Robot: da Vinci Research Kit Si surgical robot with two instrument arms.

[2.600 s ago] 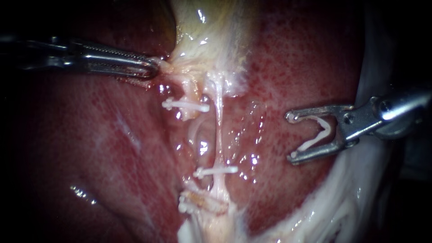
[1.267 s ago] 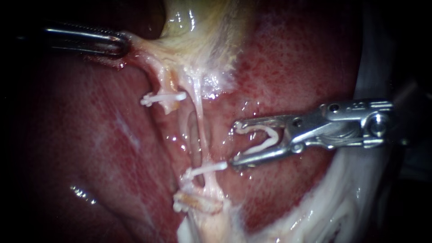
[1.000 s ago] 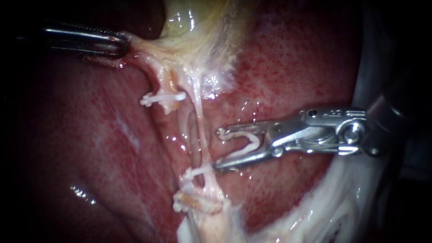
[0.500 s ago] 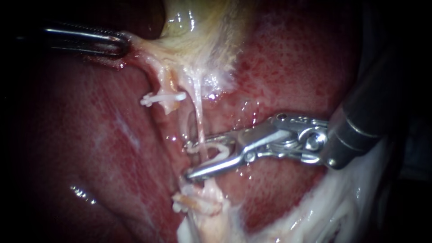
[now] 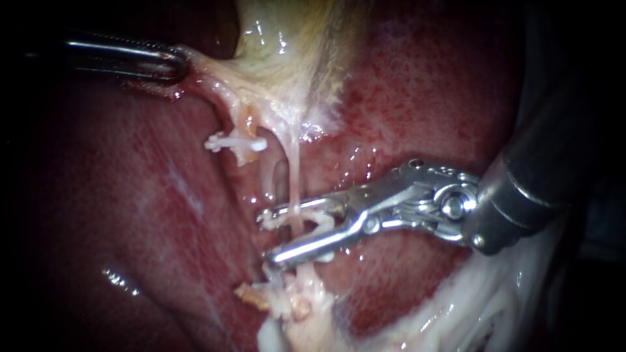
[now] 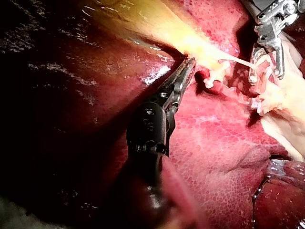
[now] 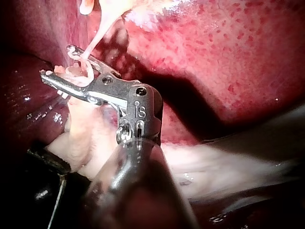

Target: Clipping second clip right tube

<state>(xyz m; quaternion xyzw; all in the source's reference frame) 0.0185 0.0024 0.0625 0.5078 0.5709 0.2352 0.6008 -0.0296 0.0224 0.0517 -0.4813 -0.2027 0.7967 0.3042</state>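
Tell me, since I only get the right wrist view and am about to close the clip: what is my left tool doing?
Observer: The left tool is shut on a fold of pale tissue, which looks taut.
Operator: Any clips beyond my view?
Observer: One closed clip sits on the left tube, above the right tool and its loaded clip.
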